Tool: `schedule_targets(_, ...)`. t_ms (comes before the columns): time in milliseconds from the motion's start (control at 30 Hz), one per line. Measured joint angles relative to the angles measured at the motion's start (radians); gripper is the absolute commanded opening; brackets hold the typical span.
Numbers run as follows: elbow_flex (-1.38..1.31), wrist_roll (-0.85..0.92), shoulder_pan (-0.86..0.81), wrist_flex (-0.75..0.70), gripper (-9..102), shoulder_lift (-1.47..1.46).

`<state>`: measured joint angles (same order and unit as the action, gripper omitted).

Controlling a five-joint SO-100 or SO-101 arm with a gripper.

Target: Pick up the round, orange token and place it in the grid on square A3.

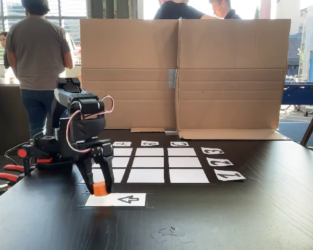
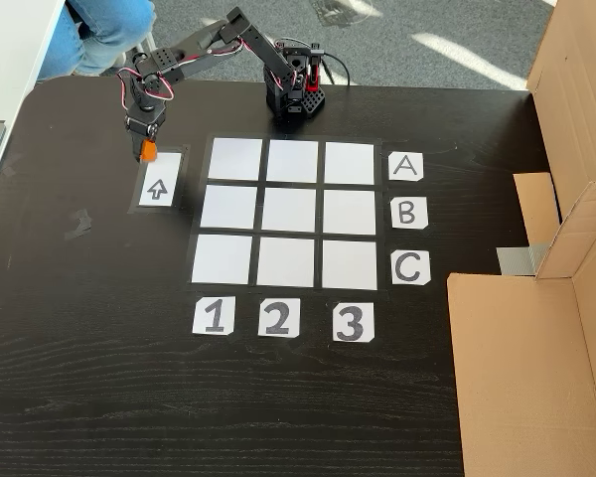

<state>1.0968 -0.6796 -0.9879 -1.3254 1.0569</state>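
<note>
On the dark desk (image 2: 99, 378), far left in both fixed views: pincer (image 1: 100, 188) pointing down, closed around the round, orange token (image 1: 99, 189), just over the near end of the white arrow card (image 2: 160, 180). Right of that, the grid (image 2: 288, 213), nine bare white cells. Farther right, square A3 (image 2: 350, 163), beside the "A" label (image 2: 405, 167). Rightmost, cardboard screen (image 1: 229, 73).

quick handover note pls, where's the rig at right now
Gripper: fingers shut on the orange token, at the top end of the arrow card left of the grid in the high fixed view; lifted or resting, can't tell.
Grid: all nine squares bare.
Done: token grasped.
Left: carry it to square A3, the corner in line with the A label and 3 label, release, retreat.
</note>
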Motion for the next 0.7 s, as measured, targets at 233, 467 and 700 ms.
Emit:
schedule_targets(233, 0.262, 0.295, 0.087, 0.000, -1, 0.354)
schedule_targets(467, 0.522, 0.408, 0.354, -0.018, -1, 0.689)
schedule_targets(700, 0.641, 0.416, 0.847, -0.163, -1, 0.928)
